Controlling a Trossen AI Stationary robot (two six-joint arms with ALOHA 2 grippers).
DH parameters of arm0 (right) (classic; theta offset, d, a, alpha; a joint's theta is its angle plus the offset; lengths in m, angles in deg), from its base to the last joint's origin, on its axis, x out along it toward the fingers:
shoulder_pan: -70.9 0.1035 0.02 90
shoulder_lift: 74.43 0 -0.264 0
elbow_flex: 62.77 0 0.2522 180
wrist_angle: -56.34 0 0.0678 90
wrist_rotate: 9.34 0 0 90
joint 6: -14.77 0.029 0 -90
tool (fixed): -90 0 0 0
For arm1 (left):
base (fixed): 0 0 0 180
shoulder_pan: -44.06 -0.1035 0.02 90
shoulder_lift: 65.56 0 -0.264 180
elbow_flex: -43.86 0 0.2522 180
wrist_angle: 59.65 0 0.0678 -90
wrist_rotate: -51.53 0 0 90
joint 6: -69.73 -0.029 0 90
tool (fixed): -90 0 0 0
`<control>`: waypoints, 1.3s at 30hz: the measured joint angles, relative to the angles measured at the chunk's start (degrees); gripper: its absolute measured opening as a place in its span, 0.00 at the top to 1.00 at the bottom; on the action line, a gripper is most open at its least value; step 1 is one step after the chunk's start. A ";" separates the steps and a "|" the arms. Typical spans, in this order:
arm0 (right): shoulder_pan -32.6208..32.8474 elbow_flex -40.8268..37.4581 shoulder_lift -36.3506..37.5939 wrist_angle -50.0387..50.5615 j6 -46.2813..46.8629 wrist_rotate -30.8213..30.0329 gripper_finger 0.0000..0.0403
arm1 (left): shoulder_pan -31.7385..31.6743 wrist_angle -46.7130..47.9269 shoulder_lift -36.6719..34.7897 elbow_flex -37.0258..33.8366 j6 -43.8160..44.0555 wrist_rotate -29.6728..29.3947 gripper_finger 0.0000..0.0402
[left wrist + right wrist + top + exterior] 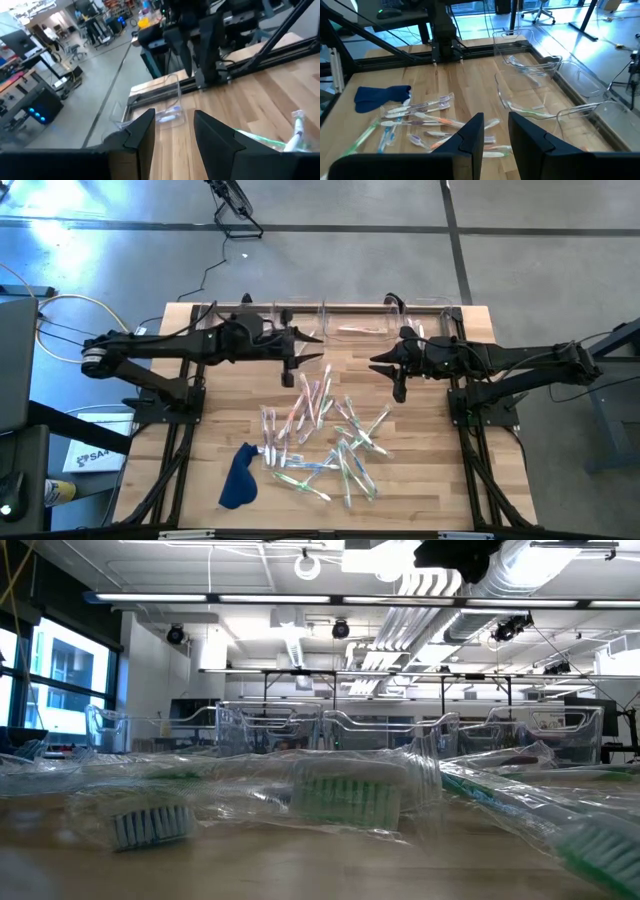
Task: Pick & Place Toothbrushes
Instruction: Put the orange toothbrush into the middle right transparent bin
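- Your wooden counter (420,480) fills the middle of the high view, with both dark arms reaching in over its far half, one from each side.
- A row of clear plastic bins (360,320) stands along the counter's far edge. In the right wrist view at least two of them hold a wrapped brush or two (527,112).
- Your left gripper (289,369) hangs over the far-left part of the counter, just in front of the bins and just beyond the pile. Its jaws stand partly apart with bare wood and the corner of a clear bin showing between them in the left wrist view (172,137); they hold nothing.
- Your right gripper (399,387) hangs over the far-right part of the counter, beside the pile's right edge. Its jaws are narrowly parted in the right wrist view (495,132), with nothing between them.
- The dark blue cloth (239,477) lies crumpled near the front-left of the counter, touching or nearly touching the pile's left edge.
- The toothbrushes (325,435) lie loose in clear wrappers, scattered and crossing one another over the counter's middle, between the two arms and nearer the front. In the low view their bristle heads (345,800) sit close to the camera, with the bins behind them.
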State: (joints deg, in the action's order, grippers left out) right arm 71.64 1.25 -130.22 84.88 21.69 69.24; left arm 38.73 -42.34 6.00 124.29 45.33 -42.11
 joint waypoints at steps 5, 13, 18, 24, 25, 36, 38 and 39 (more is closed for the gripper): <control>0.01 0.00 0.00 -0.02 0.78 1.73 0.80 | 3.10 0.82 -1.99 0.00 -2.56 0.10 0.67; 0.01 0.00 0.00 -0.48 2.84 6.09 0.80 | 8.57 1.07 -3.98 0.00 -6.32 0.11 0.67; 0.01 0.00 0.00 -0.52 6.65 7.69 0.80 | 11.27 0.75 -4.62 0.00 -6.69 0.04 0.67; 0.17 0.00 0.00 -2.15 8.51 9.03 0.80 | 14.09 0.83 -4.60 0.00 -6.89 0.08 0.67; 0.35 0.00 0.00 -3.06 8.49 9.02 0.80 | 14.33 0.70 -4.60 0.00 -6.89 0.08 0.67; 0.56 0.00 0.00 -11.23 7.90 11.40 0.80 | 14.74 3.18 -4.60 0.00 -6.89 -0.02 0.67; 0.56 0.00 -0.60 -11.50 7.89 11.89 0.80 | 14.74 4.26 -4.60 0.00 -6.88 -0.08 0.67; 0.56 0.00 -1.06 -11.84 7.89 11.89 0.80 | 14.74 4.39 -4.60 0.00 -6.89 -0.13 0.67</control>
State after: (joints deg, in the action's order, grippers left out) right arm 72.20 1.25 -131.28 73.04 29.58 81.13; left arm 53.47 -37.95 1.40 124.29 38.44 -42.24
